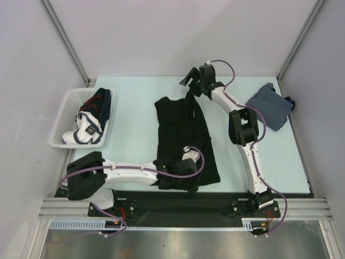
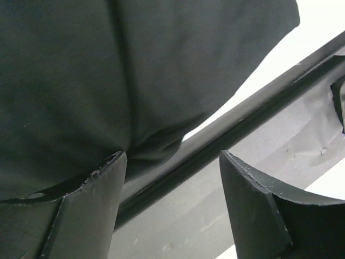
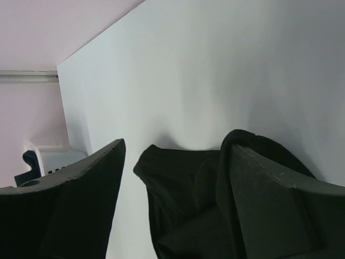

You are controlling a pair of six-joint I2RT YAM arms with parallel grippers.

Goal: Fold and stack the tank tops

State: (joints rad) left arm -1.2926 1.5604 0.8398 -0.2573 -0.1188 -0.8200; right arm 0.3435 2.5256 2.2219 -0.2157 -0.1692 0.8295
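The left gripper (image 2: 171, 159) and right gripper (image 3: 175, 147) were open over the black top (image 1: 180, 129); both needed to pinch tight and lift together.

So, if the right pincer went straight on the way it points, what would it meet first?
Most likely the black tank top: its upper end lies right ahead of the open right pincer, on the table. How far off is unclear.

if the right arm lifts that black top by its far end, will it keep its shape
Probably not. The black top lies in soft folds on the table, so it likely droops when lifted. Its far edge bunches at the right gripper, suggesting light, floppy cloth that would crumple if pushed.
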